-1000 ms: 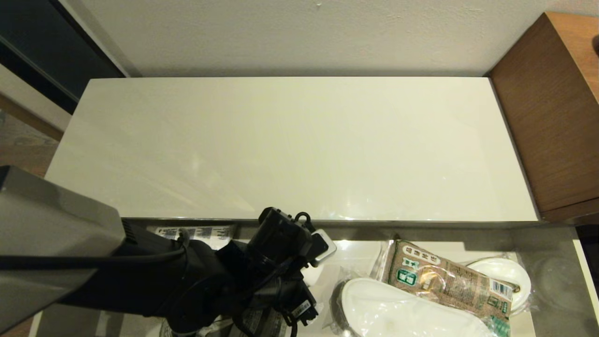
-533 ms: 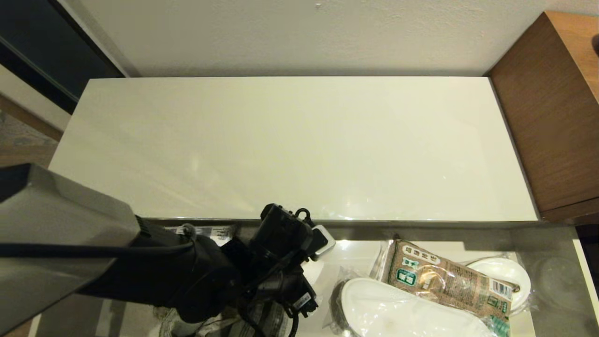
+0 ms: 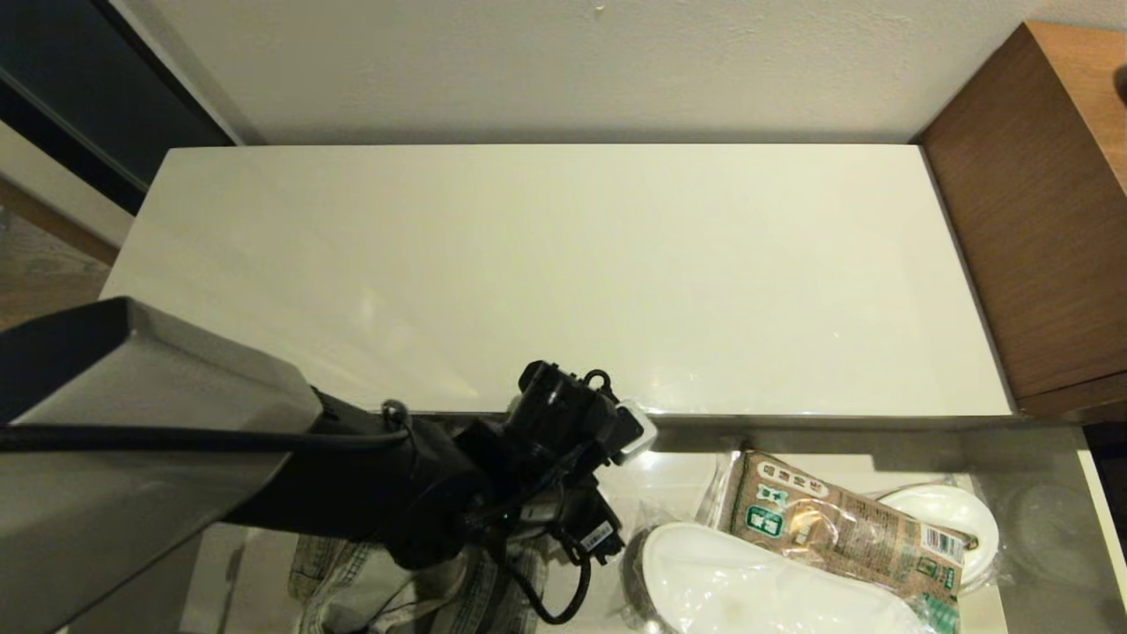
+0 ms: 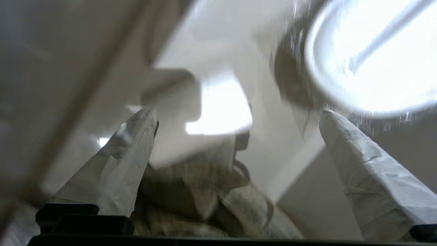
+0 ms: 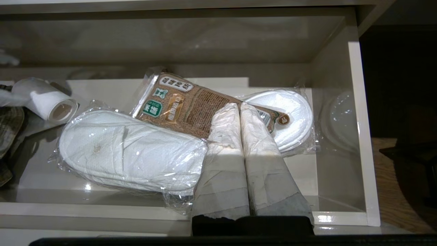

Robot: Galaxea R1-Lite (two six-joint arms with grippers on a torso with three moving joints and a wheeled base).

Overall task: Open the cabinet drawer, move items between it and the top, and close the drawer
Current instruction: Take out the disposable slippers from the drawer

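Drawer (image 5: pixel 355 136) open, slippers (image 5: pixel 129 153) and denim garment (image 3: pixel 352 581) inside. Left tool (image 4: pixel 235 136) spread wide above the garment, empty. Right tool (image 5: pixel 240 109) closed, empty.

A brown packet (image 5: pixel 201 109) with green labels lay slanted, near a white paper roll (image 5: pixel 46 99). A wood-grain desk (image 3: pixel 1043 211) stood at the right, below a pale textured wall (image 3: pixel 563 62).
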